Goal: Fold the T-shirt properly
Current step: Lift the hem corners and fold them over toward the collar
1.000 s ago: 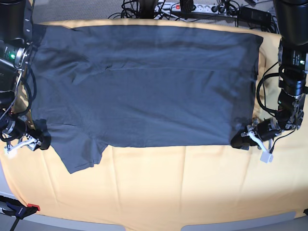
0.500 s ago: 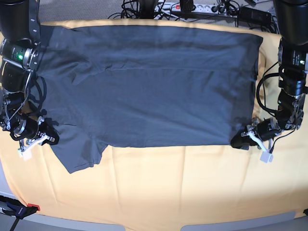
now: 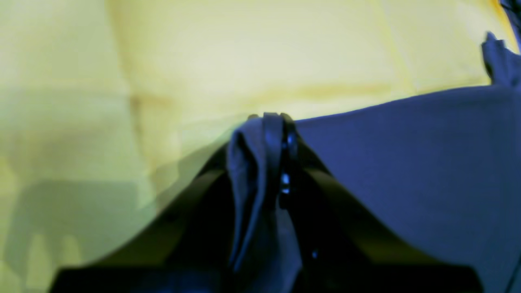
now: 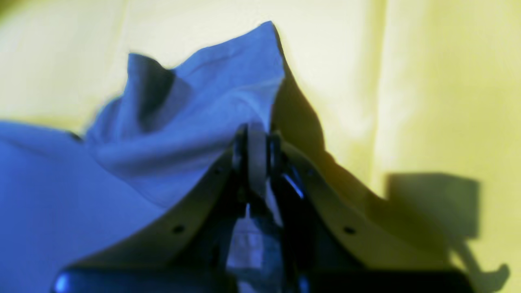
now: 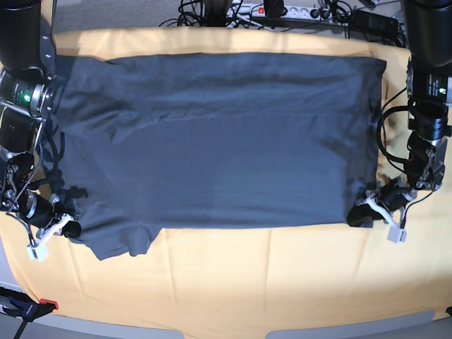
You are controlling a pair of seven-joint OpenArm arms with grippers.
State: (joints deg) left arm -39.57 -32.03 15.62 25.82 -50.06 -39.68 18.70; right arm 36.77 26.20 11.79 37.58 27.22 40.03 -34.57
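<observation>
The dark slate-grey T-shirt [image 5: 212, 141] lies spread flat across the pale orange-yellow cloth [image 5: 247, 282], its long side running left to right. My left gripper [image 5: 364, 213] is at the shirt's near right corner. In the left wrist view this gripper [image 3: 273, 120] is shut on a bunched fold of the shirt [image 3: 407, 162]. My right gripper [image 5: 68, 229] is at the near left corner, by the sleeve. In the right wrist view it [image 4: 255, 134] is shut on a raised peak of the shirt [image 4: 195, 122]. The collar is hidden.
The orange-yellow cloth covers the whole table. A power strip and tangled cables [image 5: 282, 10] lie behind the far edge. An orange-handled clamp [image 5: 32, 306] sits at the near left corner. Both arm bases stand at the table's left and right sides.
Both grippers have moved toward the near edge, dragging the shirt with them. Its far edge has slid nearer, showing more yellow cloth behind. The left sleeve has bunched by the right gripper.
</observation>
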